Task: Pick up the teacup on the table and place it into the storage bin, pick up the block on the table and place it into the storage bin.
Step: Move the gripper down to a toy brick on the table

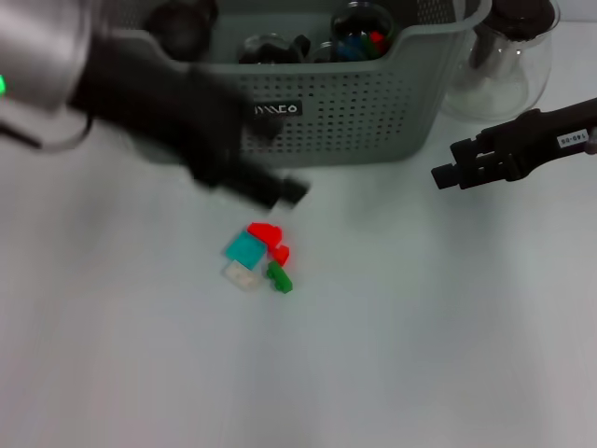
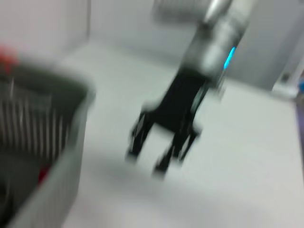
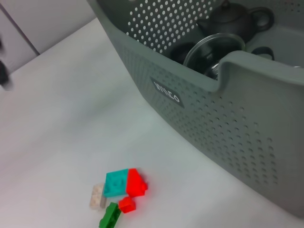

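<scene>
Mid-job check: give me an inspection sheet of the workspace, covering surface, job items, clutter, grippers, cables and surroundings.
Surface: white table, bare in the foreground.
Job items: grey-green perforated plastic storage bin at the far edge, holding a dark teapot and glassware; cluster of small red, teal, green and pale blocks on the table in front of it. No teacup seen on the table.
Clutter: clear glass jug beside the bin.
Grippers: left gripper blurred, above the blocks; right gripper hangs near the bin's corner, empty.
Cables: thin dark cable at the left arm.
Surroundings: pale wall panels behind the table.
</scene>
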